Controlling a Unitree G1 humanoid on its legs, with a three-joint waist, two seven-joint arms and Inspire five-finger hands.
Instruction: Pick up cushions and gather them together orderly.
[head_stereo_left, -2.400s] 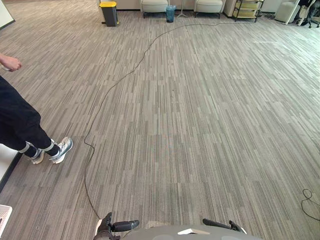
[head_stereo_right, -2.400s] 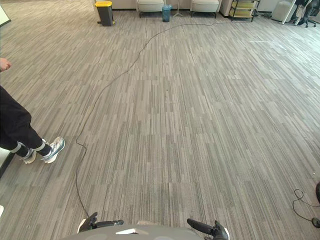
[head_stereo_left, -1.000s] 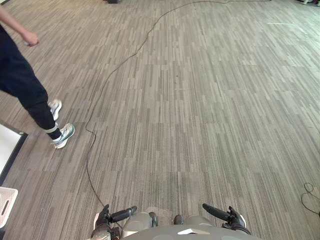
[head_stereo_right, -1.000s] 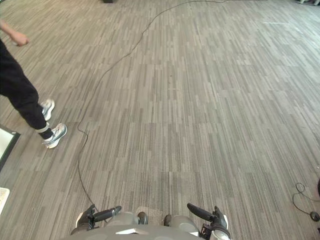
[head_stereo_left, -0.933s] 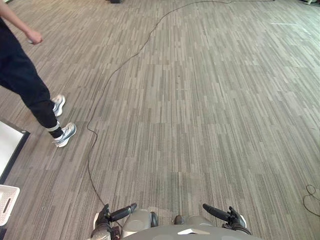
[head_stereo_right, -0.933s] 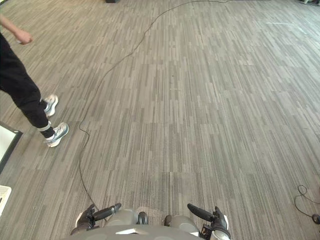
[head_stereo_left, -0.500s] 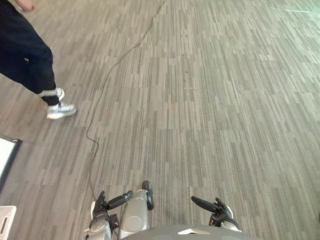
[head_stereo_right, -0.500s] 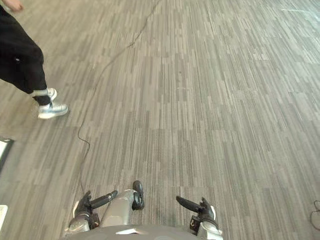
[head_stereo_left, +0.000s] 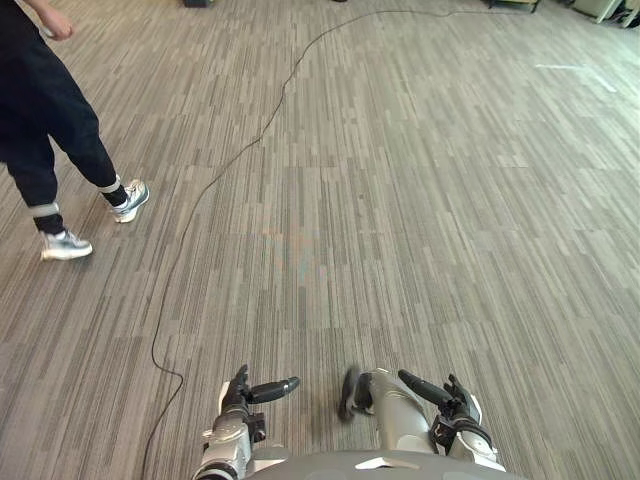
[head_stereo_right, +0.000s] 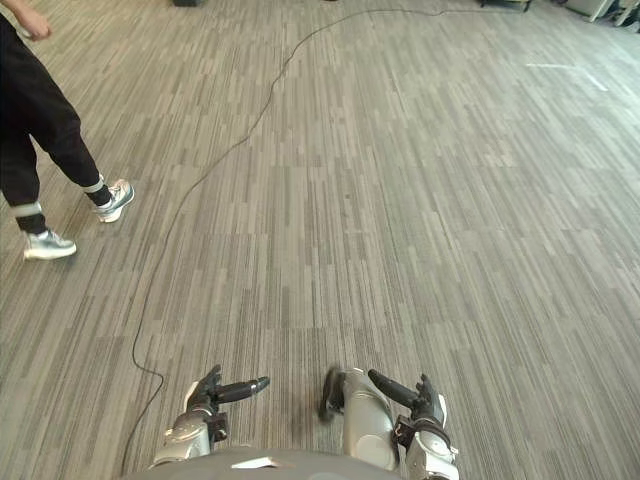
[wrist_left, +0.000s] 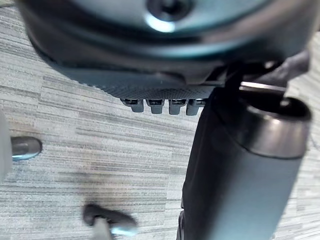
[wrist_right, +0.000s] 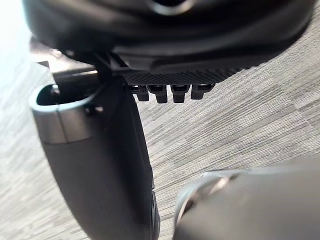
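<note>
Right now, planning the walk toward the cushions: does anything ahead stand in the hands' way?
Nothing visible does straight ahead of the left hand or right hand. A person is mid-stride off to the left, aside from that path.

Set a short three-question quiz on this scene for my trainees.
1. True or false: the left hand is shut on something.
2. The person is on the robot's: A) left B) right C) straight ahead.
3. Fill in: the right hand is ____ and holds nothing.
Key: 1 false; 2 A; 3 open.
</note>
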